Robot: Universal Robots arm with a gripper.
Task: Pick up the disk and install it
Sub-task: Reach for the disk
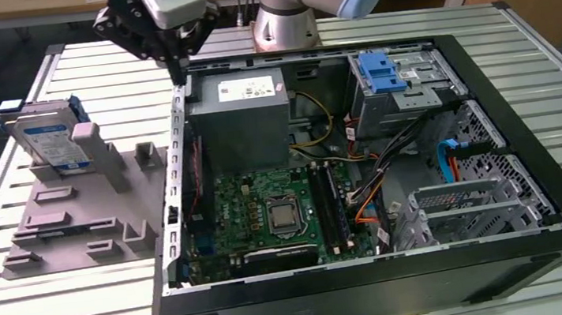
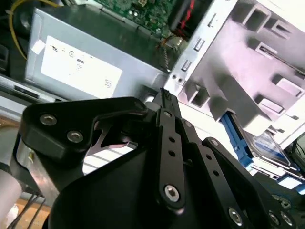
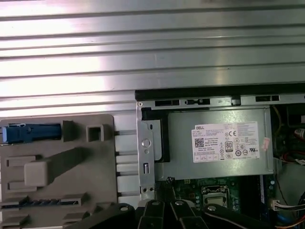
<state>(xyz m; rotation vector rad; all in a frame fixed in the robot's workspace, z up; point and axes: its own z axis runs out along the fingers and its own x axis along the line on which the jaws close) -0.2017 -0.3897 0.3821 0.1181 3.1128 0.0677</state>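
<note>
The disk (image 1: 51, 142) is a silver hard drive with a blue-and-white label and a blue frame. It stands on edge in a slot at the far end of the grey holder (image 1: 76, 220), at the exterior view's left. Its blue edge also appears in both wrist views (image 2: 263, 144) (image 3: 31, 132). My gripper (image 1: 181, 72) hangs above the far left corner of the open computer case (image 1: 379, 273), to the right of the disk and apart from it. Its fingers (image 2: 165, 102) are shut together with nothing between them.
Inside the case, a grey metal power supply (image 1: 245, 122) with a white sticker sits just to the right of the gripper. A drive cage with a blue plastic tab (image 1: 386, 72) is at the far right, with the motherboard (image 1: 266, 215) and cables (image 1: 407, 151) nearer. Everything rests on a ribbed metal table (image 1: 521, 35).
</note>
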